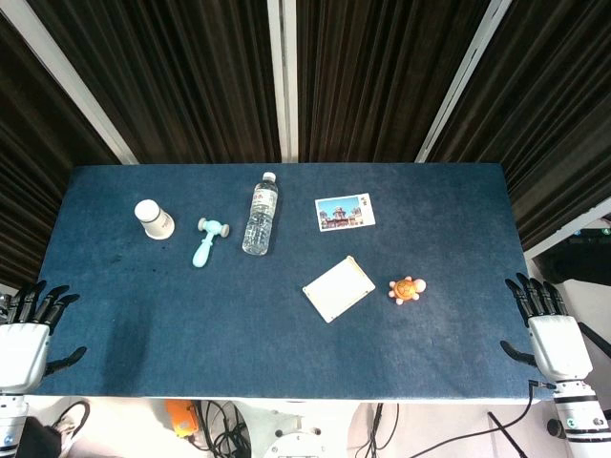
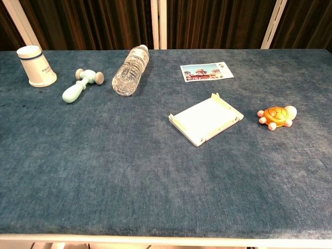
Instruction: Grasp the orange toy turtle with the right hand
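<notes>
The orange toy turtle (image 1: 408, 289) (image 2: 277, 116) lies on the blue table, right of centre, with its pale head toward the right. My right hand (image 1: 546, 327) hangs at the table's right edge, fingers spread and holding nothing, well to the right of the turtle and a bit nearer the front. My left hand (image 1: 31, 329) sits at the left edge, fingers apart and empty. Neither hand shows in the chest view.
A white tray-like lid (image 1: 339, 288) (image 2: 206, 119) lies just left of the turtle. Farther back are a postcard (image 1: 345, 212), a lying water bottle (image 1: 260, 215), a mint toy hammer (image 1: 208, 239) and a white cup (image 1: 154, 218). Cables hang below the front edge.
</notes>
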`<action>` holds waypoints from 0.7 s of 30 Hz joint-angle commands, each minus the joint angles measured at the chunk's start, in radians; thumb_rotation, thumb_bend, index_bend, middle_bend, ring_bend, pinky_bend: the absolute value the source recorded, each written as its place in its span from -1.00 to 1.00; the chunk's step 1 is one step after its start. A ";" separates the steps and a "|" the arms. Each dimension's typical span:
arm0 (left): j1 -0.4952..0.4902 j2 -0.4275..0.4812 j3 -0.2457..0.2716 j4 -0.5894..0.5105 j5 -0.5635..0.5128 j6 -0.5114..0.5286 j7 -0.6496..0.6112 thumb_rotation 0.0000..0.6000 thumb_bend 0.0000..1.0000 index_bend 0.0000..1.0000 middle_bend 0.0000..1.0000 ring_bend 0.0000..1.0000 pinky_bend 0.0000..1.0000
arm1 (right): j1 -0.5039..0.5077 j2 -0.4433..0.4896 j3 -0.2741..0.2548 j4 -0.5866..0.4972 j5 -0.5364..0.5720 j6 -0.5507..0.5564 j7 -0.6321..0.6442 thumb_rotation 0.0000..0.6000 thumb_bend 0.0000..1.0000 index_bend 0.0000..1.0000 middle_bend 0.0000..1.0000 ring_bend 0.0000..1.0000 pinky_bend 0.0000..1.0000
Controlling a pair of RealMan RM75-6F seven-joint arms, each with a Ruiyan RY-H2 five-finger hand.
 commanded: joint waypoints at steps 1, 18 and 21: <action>0.002 0.001 -0.001 -0.001 -0.001 0.002 -0.001 1.00 -0.80 -0.57 -0.73 -1.00 -0.90 | 0.002 -0.001 0.000 -0.001 0.001 -0.003 -0.003 1.00 -0.84 -1.00 -1.00 -1.00 -1.00; -0.003 0.005 -0.007 0.012 -0.010 -0.010 -0.019 1.00 -0.80 -0.57 -0.73 -1.00 -0.90 | 0.080 -0.004 0.041 -0.032 0.024 -0.092 -0.091 1.00 -0.79 -1.00 -1.00 -1.00 -1.00; -0.004 -0.002 -0.007 0.021 -0.016 -0.016 -0.026 1.00 -0.79 -0.57 -0.73 -1.00 -0.90 | 0.140 -0.019 0.070 -0.044 0.046 -0.163 -0.151 1.00 -0.80 -1.00 -1.00 -1.00 -1.00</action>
